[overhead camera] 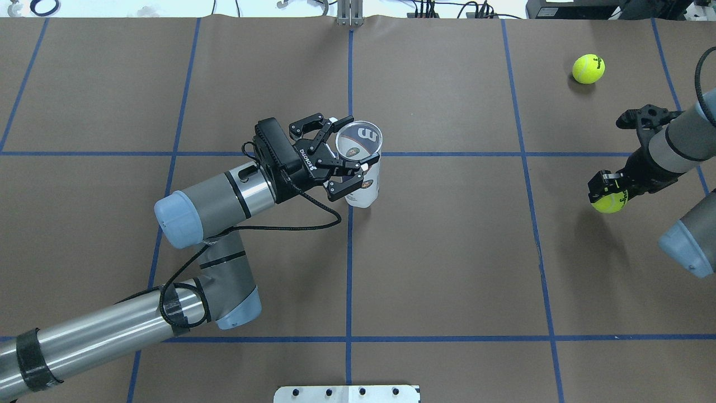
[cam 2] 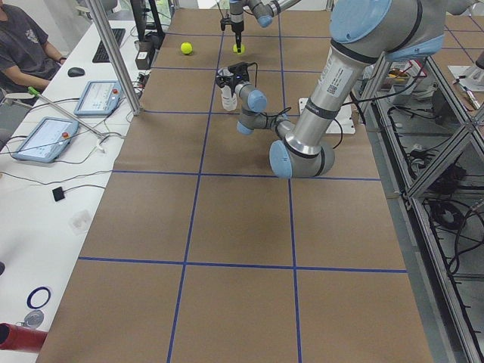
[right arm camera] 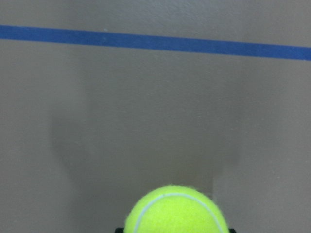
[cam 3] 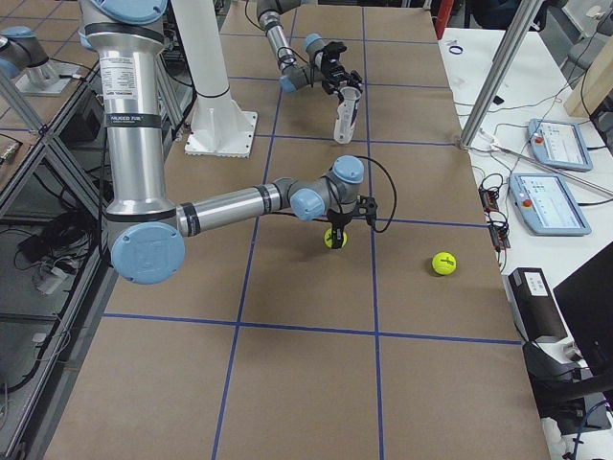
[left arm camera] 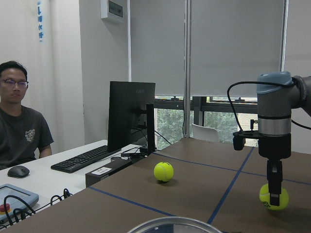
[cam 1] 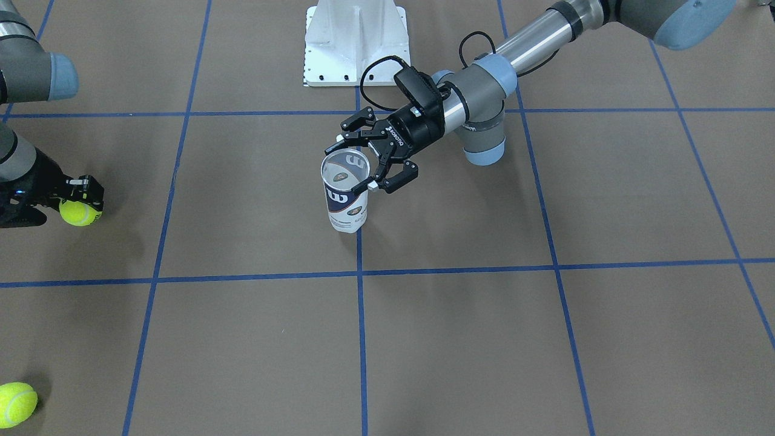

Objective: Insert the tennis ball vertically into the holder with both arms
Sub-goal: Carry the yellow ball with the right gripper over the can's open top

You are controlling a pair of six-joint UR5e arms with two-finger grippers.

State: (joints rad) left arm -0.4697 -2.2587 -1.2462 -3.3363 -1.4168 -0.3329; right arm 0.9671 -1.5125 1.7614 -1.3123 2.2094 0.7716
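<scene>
The can (cam 1: 346, 200) carries a white W on a navy band. It is clear plastic with a metal rim, its mouth open, and it stands near the middle of the bench (cam 1: 484, 339). ROBOTIQ is printed on the black body behind my left fingers (cam 1: 396, 177), which are spread wide and set against opposite sides of the can just under the rim. My right fingers (cam 1: 83, 189) pinch a yellow-green ball (cam 1: 80, 213) well off to the side; I can't read its dark print. A second ball (cam 1: 17, 404) lies loose near the bench's edge.
</scene>
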